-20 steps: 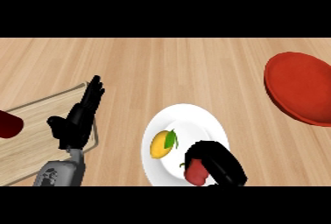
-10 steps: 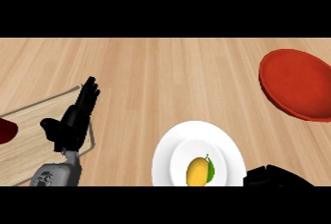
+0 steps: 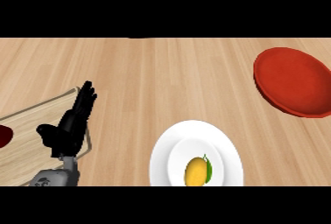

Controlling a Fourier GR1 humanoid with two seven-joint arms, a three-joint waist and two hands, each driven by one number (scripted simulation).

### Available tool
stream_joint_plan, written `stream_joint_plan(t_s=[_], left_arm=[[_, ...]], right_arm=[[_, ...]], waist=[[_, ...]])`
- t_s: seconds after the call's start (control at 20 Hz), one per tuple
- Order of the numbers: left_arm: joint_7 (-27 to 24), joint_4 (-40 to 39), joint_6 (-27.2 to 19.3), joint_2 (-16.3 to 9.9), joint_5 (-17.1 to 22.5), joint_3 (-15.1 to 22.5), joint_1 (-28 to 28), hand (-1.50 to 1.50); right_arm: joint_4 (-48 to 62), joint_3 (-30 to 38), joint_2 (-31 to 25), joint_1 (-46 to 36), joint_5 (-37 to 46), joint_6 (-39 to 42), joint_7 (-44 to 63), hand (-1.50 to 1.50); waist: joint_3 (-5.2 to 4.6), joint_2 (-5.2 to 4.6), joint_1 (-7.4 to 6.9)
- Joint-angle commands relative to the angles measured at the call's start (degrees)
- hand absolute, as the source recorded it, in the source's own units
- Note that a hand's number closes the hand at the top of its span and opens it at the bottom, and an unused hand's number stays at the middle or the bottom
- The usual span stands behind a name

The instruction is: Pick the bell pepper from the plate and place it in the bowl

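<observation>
The wooden worktop (image 3: 161,74) is lying bare across its whole middle and upper stretch, leaving wide open room between the things set near its edges. The white plate (image 3: 165,153) is sitting low in the head view, right of centre, with its lower rim running out of sight at the bottom. A fruit (image 3: 196,171), yellow-orange with a green bit along its right side, is lying on the plate's inner part, toward the lower end; its bottom is being cut off by the edge of the view as well. The red bowl (image 3: 291,81) is resting at the upper right, well apart from the plate, and its right side is passing beyond the frame, so its full outline is not showing.

The left hand (image 3: 68,127) is standing at the lower left, open, with its fingers straight and pointing up and the thumb held out to the left; it is holding nothing. Its grey forearm is entering from the bottom edge. The hand is partly covering the right edge of a light wooden board (image 3: 32,127) that is lying tilted at the left side, itself cut off by the frame. A dark red thing (image 3: 4,135) is showing on that board at the far left edge, too cropped to make out. The right hand is not appearing anywhere in view.
</observation>
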State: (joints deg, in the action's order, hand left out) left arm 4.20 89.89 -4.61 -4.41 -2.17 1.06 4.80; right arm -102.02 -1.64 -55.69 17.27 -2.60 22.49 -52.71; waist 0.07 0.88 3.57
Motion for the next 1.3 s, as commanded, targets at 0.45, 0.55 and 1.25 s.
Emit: stream_joint_plan(t_s=[0.45, 0.55, 1.25], left_arm=[[0.1, 0.51, 0.95, -0.25, 0.45, 0.04, 0.31, 0.0], [2.74, 2.29, 1.45, -1.01, 0.09, 0.67, 0.75, 0.0], [5.27, 0.69, 1.52, 1.51, -0.71, 2.88, 6.33, 0.0]], right_arm=[[6.19, 27.08, -16.98, 6.2, -26.12, 16.08, -6.85, 1.5], [3.98, 28.27, -18.53, 4.65, -31.44, 15.43, -0.3, 1.5], [14.86, 16.93, -18.89, -16.19, -16.68, -0.86, 11.01, 1.5]], waist=[[-0.1, -0.42, -1.43], [-0.14, -0.42, -2.26], [0.02, -1.45, -6.31]])
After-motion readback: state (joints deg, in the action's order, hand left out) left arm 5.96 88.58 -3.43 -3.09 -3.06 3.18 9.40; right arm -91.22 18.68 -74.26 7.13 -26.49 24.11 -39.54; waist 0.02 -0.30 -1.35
